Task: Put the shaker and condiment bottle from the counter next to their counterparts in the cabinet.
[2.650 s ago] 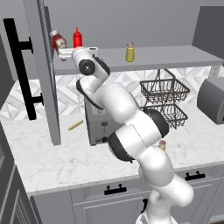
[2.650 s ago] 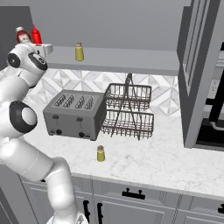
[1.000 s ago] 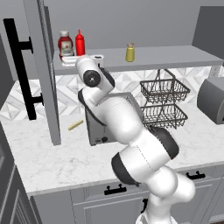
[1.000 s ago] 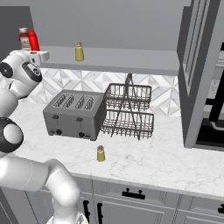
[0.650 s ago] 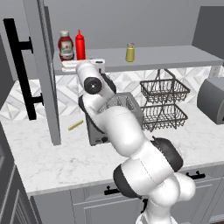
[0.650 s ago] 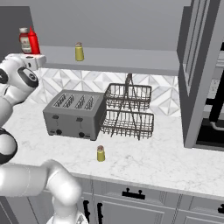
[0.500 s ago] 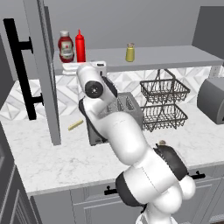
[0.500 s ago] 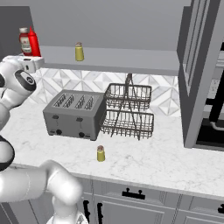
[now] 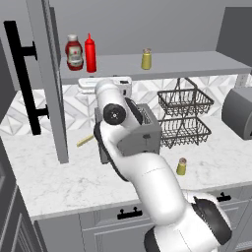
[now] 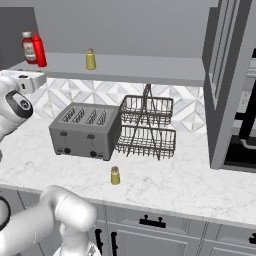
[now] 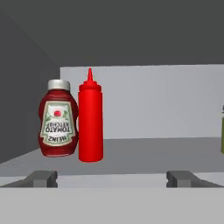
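Note:
The slim red condiment bottle [image 11: 90,120] stands upright on the cabinet shelf [image 9: 187,61], close beside the stout ketchup bottle [image 11: 58,118] with its white cap. My gripper [image 11: 113,178] hangs open just in front of and below the shelf edge, its fingertips [image 11: 41,178] wide apart and empty. In the left base view the gripper [image 9: 86,85] sits under the red condiment bottle [image 9: 90,53]. A bright-yellow shaker [image 9: 146,59] stands further right on the shelf. The mustard-olive shaker [image 9: 181,166] stands on the marble counter [image 9: 74,182] in front of the toaster.
A grey toaster [image 9: 142,135] and a two-tier wire basket [image 9: 184,118] stand at the back of the counter. The open cabinet door [image 9: 49,74] with its black bar handle [image 9: 22,78] hangs at the left. A tan stick [image 9: 84,141] lies near the door.
The gripper has let go of the red bottle, which stays next to the ketchup, and has drawn back and down from the shelf.

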You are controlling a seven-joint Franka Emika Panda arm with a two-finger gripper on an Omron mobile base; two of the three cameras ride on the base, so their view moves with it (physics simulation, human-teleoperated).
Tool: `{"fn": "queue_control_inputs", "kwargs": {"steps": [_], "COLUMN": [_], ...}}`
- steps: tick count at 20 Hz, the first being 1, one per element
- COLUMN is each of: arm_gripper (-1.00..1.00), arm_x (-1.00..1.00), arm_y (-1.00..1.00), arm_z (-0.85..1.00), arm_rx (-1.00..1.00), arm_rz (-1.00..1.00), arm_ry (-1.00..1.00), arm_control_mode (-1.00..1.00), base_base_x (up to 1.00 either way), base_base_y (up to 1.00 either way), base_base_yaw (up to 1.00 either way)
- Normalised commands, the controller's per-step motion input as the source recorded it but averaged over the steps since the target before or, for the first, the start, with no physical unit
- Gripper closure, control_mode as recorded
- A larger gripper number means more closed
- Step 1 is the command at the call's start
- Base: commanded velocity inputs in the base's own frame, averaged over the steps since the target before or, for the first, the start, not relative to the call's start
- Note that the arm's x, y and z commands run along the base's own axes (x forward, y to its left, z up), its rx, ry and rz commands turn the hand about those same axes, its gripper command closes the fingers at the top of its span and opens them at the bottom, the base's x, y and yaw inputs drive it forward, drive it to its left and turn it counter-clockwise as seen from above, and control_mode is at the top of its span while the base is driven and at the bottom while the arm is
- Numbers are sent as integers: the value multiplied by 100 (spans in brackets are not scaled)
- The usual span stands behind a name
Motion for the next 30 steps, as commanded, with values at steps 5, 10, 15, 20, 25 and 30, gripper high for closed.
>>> {"fn": "queue_control_inputs", "kwargs": {"steps": [5,10,15,20,25,30], "arm_gripper": [-100,-100,-100,-100,-100,-100], "arm_x": [-65,-48,-26,-2,-3,0], "arm_y": [-40,-48,-43,-22,-22,-4], "arm_z": [0,-14,-34,-47,-49,-27], "arm_rx": [0,0,0,-2,1,7], "arm_rz": [-22,-42,-48,-43,-43,-34], "arm_ry": [0,9,14,13,-3,-22], "arm_control_mode": [-100,-100,-100,-100,-100,-100], "base_base_x": [0,0,0,0,0,0], "base_base_y": [0,0,0,0,0,0], "base_base_yaw": [0,0,0,0,0,0]}}
